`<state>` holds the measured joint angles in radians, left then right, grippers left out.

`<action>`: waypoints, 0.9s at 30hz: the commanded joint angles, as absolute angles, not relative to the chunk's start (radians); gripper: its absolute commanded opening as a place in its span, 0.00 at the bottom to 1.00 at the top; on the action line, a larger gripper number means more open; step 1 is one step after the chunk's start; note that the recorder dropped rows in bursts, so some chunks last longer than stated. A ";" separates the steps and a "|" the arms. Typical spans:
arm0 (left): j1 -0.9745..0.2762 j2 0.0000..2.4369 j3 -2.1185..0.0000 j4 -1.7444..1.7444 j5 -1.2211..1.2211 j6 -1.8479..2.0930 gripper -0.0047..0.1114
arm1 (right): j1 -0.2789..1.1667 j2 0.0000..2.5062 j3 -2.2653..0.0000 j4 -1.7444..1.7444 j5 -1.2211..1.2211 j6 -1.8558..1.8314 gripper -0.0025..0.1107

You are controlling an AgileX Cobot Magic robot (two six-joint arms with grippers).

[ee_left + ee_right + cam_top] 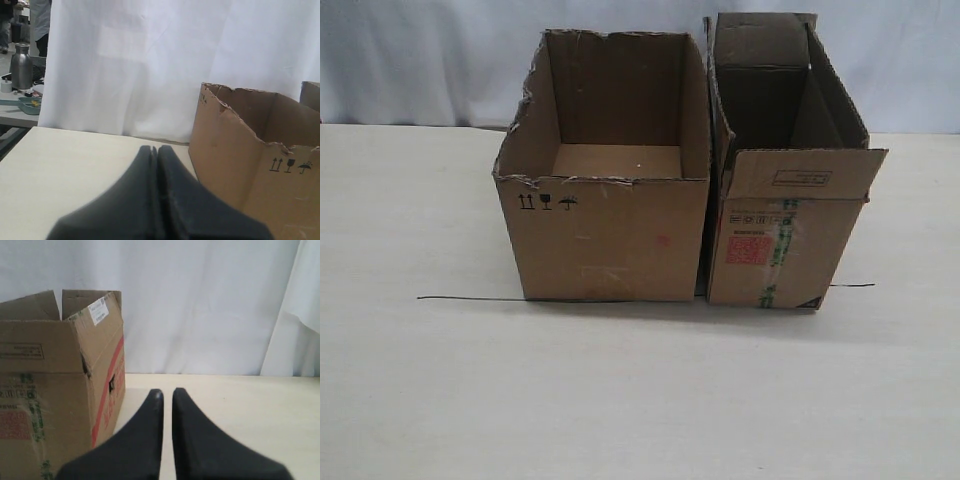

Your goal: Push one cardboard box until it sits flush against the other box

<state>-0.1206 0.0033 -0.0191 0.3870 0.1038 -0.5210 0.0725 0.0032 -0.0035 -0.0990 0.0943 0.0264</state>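
The cardboard box [790,205], narrow and tall with raised flaps, a red square label [748,249] and green-printed tape, stands right of centre. Close against its left side stands the other box [605,235], wide, with a torn rim and black symbols; only a thin dark seam shows between them. Neither gripper shows in the exterior view. My left gripper [154,149] is shut and empty, well above the table beside the other box [250,165]. My right gripper [167,391] is shut but for a narrow slit, holding nothing, to the side of the cardboard box [55,390].
A thin black line [470,298] runs along the pale table [640,400] under both boxes' front edges. White curtain [420,60] hangs behind. Past the table's edge in the left wrist view a side bench holds a metal bottle [21,66] and a teal tray [27,105].
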 commanded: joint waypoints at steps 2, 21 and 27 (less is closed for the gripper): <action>-0.128 0.000 -0.025 0.391 0.088 -0.525 0.04 | 0.067 0.000 0.000 -0.110 0.117 -0.042 0.07; -0.128 0.000 -0.025 0.391 0.088 -0.525 0.04 | 0.067 0.000 0.000 -0.055 0.111 -0.114 0.07; -0.128 0.000 -0.025 0.407 0.101 -0.525 0.04 | 0.067 0.000 0.000 -0.055 0.111 -0.114 0.07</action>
<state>-0.1206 0.0033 -0.0191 0.4005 0.1038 -0.5210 0.0725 0.0032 -0.0035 -0.0574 0.1104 -0.1128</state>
